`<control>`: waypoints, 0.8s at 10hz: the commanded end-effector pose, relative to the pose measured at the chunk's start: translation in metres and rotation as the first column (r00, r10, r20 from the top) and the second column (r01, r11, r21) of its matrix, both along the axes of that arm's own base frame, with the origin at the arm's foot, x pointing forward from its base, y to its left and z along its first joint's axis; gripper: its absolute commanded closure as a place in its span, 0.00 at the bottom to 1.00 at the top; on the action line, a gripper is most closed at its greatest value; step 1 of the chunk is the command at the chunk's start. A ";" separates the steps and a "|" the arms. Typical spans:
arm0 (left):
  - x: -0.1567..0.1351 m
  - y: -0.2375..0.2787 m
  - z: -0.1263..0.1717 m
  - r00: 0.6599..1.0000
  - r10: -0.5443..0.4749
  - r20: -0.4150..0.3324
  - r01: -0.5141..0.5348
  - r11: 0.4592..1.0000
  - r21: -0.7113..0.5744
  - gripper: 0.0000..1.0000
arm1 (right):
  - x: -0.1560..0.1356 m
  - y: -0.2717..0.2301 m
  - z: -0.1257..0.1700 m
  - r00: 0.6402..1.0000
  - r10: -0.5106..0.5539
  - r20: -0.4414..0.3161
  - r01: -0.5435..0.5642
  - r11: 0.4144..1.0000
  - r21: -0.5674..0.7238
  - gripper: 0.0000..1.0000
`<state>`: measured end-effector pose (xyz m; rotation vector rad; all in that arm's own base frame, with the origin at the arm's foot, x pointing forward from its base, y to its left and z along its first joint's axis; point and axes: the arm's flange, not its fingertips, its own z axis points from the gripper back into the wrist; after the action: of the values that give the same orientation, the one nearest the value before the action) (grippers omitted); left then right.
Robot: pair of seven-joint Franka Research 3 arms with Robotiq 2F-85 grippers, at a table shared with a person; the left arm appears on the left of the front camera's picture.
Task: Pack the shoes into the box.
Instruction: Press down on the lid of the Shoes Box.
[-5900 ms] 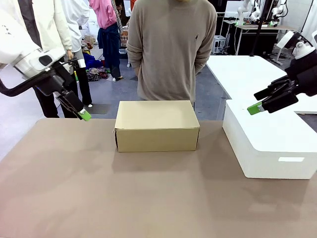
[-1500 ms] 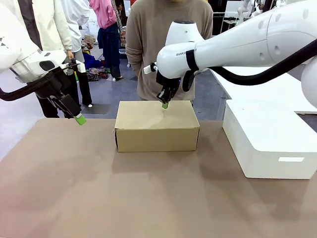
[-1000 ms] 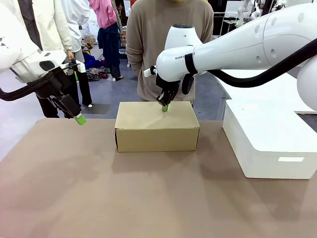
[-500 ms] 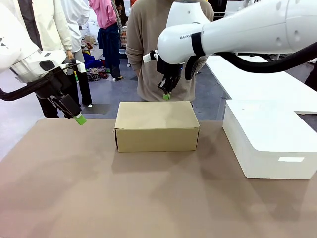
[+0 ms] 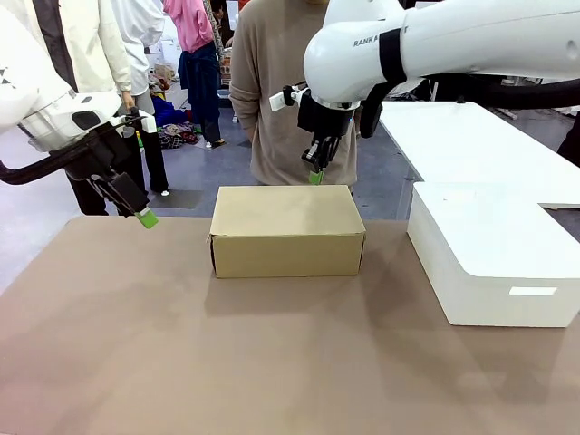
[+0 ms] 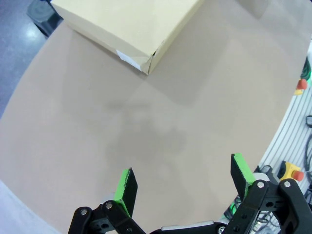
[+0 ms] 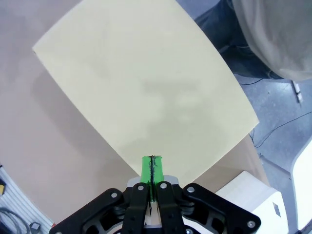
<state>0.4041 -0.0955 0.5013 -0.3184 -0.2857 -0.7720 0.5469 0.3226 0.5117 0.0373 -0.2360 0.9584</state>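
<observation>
The box [image 5: 287, 230] stands closed on the table [image 5: 272, 362], in front of the person [image 5: 308, 86]; the right gripper [image 5: 315, 176] hangs above its far edge with fingers pressed together, probably not touching it; the left gripper [image 5: 145, 217] is spread wide and empty, well left of the box.
</observation>
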 end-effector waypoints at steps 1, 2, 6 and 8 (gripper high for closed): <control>-0.002 0.003 -0.002 1.000 -0.014 0.015 0.014 1.000 -0.011 0.00 | 0.014 0.006 -0.004 1.000 -0.022 0.011 0.022 1.000 -0.008 1.00; -0.002 0.003 -0.002 1.000 -0.014 0.015 0.014 1.000 -0.011 0.00 | 0.014 0.006 -0.004 1.000 -0.022 0.011 0.022 1.000 -0.008 1.00; -0.002 0.003 -0.002 1.000 -0.014 0.015 0.014 1.000 -0.011 0.00 | 0.013 0.003 -0.008 1.000 -0.005 -0.001 0.005 1.000 -0.004 1.00; -0.002 0.003 -0.002 1.000 -0.014 0.015 0.014 1.000 -0.011 0.00 | -0.023 -0.016 0.021 1.000 -0.013 0.021 0.013 1.000 0.005 1.00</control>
<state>0.4041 -0.0955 0.5012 -0.3187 -0.2855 -0.7721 0.5514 0.3225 0.5210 0.0281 -0.2488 0.9521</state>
